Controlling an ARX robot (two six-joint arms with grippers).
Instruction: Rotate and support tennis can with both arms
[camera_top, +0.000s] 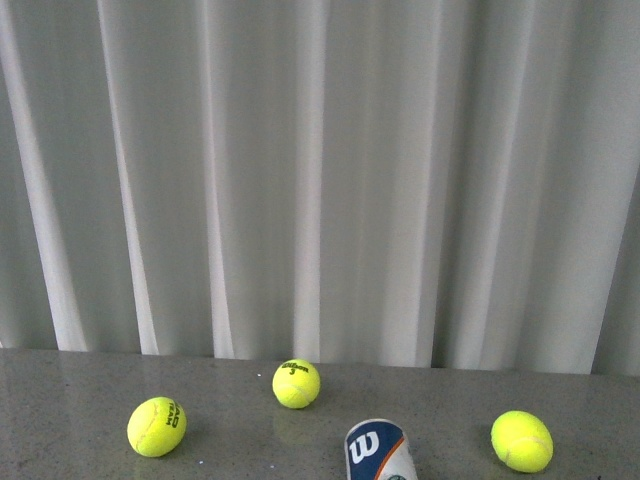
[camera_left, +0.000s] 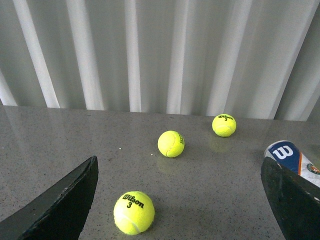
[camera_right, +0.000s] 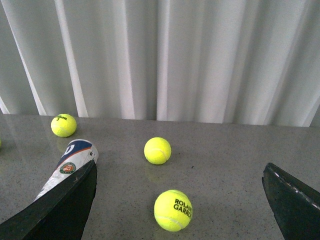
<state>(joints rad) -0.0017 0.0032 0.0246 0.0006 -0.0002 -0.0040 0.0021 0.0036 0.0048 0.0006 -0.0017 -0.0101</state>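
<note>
Tennis can (camera_top: 378, 452): lying on the worktop (camera_top: 80, 390), long axis pointing away from the robot.
Left fingers (camera_left: 65, 200): wide, empty.
Right fingers (camera_right: 65, 200): wide, empty.
Nearer side: cannot tell; the can lies between them.

Grey speckled worktop (camera_top: 60, 400) has the tennis can (camera_top: 379, 452) lying near its front edge, with loose yellow-green balls around it: a middle ball (camera_top: 296, 383) closer to the back edge, plus a left ball (camera_top: 157, 427) and a right ball (camera_top: 522, 441) on either side.
</note>
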